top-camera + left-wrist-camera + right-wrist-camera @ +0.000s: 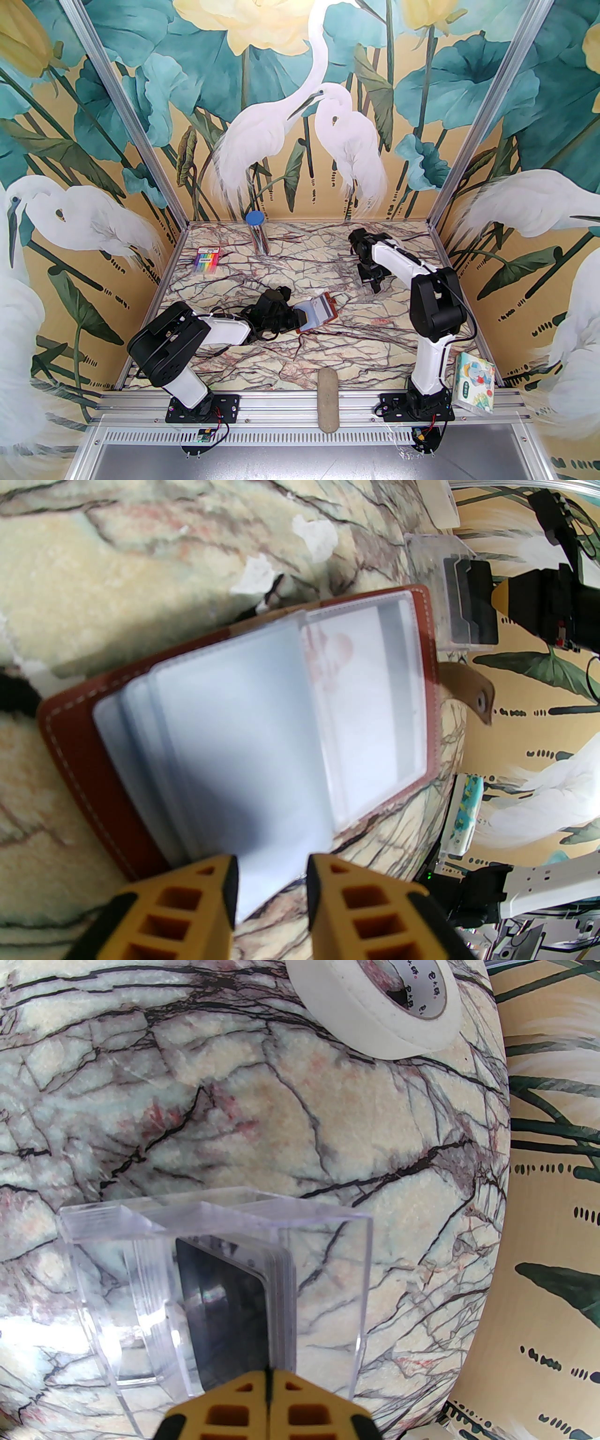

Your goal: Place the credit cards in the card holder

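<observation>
At the holder's near edge — a sleeve stands ready.
Left gripper (272,876), jaws partly apart, straddles a sleeve (234,742) of the spread holder (75,742); beyond the holder's tab, right gripper (268,1384) is pinched together at cards (281,1307) in a box (323,1260) — best to lift one card only.

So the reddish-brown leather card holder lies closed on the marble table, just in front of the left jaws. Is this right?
Not quite. The reddish-brown leather card holder lies open, not closed, and its pale bluish clear plastic sleeves are fanned out. The left wrist view shows this. The rest holds: it lies on the marble table, just in front of the left jaws.
</observation>
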Robot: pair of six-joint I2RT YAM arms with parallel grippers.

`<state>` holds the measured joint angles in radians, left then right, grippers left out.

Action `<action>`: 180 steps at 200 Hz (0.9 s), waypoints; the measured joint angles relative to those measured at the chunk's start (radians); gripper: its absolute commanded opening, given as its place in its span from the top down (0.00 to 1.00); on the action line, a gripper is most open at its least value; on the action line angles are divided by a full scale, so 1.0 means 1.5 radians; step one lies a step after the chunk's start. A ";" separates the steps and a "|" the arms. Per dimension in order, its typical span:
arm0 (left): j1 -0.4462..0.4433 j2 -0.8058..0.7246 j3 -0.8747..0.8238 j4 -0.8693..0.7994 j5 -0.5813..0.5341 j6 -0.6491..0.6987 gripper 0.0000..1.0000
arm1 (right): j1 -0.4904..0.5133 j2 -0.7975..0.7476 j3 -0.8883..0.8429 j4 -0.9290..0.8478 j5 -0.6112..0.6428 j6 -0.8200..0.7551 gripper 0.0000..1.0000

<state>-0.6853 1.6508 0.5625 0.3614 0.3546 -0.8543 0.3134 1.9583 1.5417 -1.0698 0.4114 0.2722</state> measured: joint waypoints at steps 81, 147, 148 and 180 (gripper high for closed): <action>0.000 0.001 0.000 0.002 0.001 0.000 0.67 | 0.001 -0.007 0.000 0.002 -0.030 0.000 0.98; 0.000 0.001 0.000 0.002 0.001 0.000 0.67 | 0.015 -0.007 0.004 0.003 -0.036 0.000 0.95; 0.000 0.001 0.000 0.002 0.001 0.000 0.67 | 0.015 -0.007 0.004 0.003 -0.036 0.000 0.95; 0.000 0.002 0.000 0.003 0.003 0.000 0.67 | 0.023 -0.007 0.008 0.003 -0.046 -0.001 0.91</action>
<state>-0.6853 1.6539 0.5629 0.3653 0.3595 -0.8543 0.3477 1.9484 1.5532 -1.0660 0.3424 0.2703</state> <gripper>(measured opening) 0.331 0.079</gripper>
